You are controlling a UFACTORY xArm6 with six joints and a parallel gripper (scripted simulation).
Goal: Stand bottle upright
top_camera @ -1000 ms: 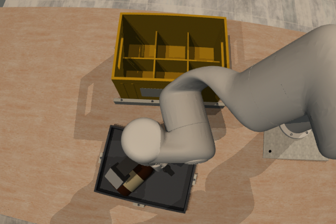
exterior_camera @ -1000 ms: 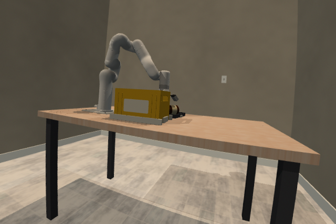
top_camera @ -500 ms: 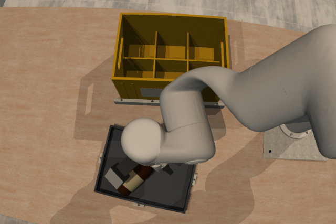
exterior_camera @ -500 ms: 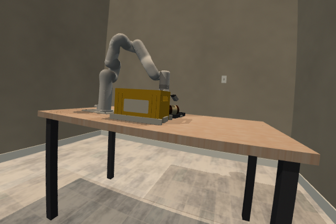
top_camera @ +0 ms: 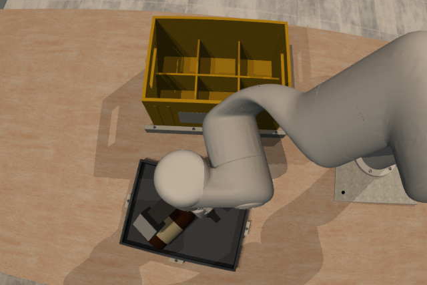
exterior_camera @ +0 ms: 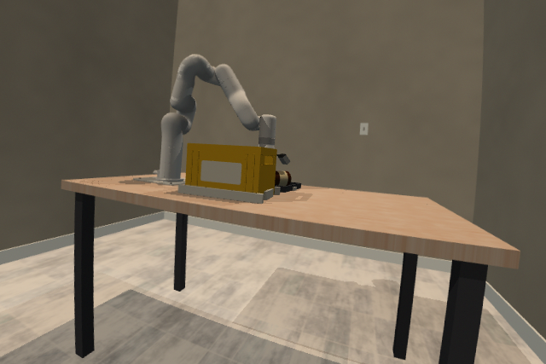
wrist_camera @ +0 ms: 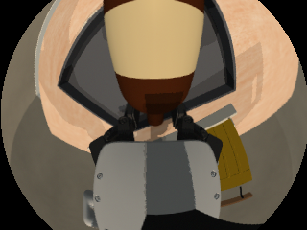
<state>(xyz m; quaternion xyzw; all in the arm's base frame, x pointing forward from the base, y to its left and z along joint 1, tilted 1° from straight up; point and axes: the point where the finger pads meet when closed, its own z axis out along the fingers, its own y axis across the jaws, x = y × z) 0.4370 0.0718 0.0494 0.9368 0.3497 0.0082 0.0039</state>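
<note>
One bottle: dark brown, glossy, cylindrical, with a matte cream label band round the middle. Lying on its side in the near-left part of the tray, long axis diagonal, base toward the near-left corner, neck toward tray centre.

Gripper low over the tray, dark fingers clamped on the bottle's narrow neck end, one each side, seen in the wrist view. Bottle still horizontal, not stood up.

One tray: shallow, dark grey, rectangular, thin raised rim, small pale tabs on its sides. Bottle base close to the near-left rim; a grey block-shaped gripper part sits just beside the bottle on that side. Right half of the tray floor bare, so more room there than on the left.

One crate: yellow-ochre, boxy, open-topped, thin dividers making six cells in two rows of three, slot handles in the end walls, pale plate on the near face, on a grey base strip. Apart from the tray, bare wood between them.

Table: wood-grain top, black square legs. Arm: smooth pale-grey links, on a grey square base plate.
</note>
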